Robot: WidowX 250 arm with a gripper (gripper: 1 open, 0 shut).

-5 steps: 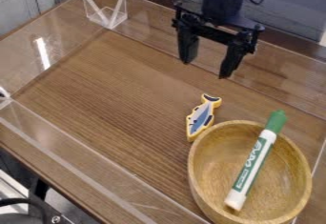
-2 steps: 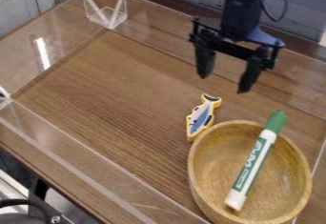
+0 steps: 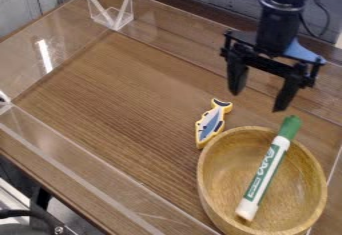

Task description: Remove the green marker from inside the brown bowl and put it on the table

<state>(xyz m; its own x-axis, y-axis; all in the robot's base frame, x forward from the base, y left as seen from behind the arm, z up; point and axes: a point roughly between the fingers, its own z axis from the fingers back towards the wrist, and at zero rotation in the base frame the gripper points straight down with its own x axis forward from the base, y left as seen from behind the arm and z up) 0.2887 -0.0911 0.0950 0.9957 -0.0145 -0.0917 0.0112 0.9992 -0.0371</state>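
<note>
Camera view: your gripper hangs spread above the table, with the green-capped marker in the bowl below

Your black gripper (image 3: pixel 259 92) has its two fingers well apart, one toward the left of the picture and one toward the right, with nothing clamped between them. From where you look, the green marker (image 3: pixel 267 174) lies lower in the picture than the gripper, its green cap nearest the right-hand finger and its white end pointing toward the picture's bottom. It rests inside the brown bowl (image 3: pixel 214 185), tilted across the bowl's right half, the cap reaching the far rim. Just beside the bowl, on its upper-left side, the blue, white and yellow fish-shaped toy (image 3: pixel 210 123) lies on the table (image 3: pixel 120 97). Farther off, near the upper left, you have a clear angular holder (image 3: pixel 111 12).

Count them: one gripper with two fingers, one marker, one bowl, one toy, one clear holder. Dark cables (image 3: pixel 30 217) show at the lower-left corner.
</note>
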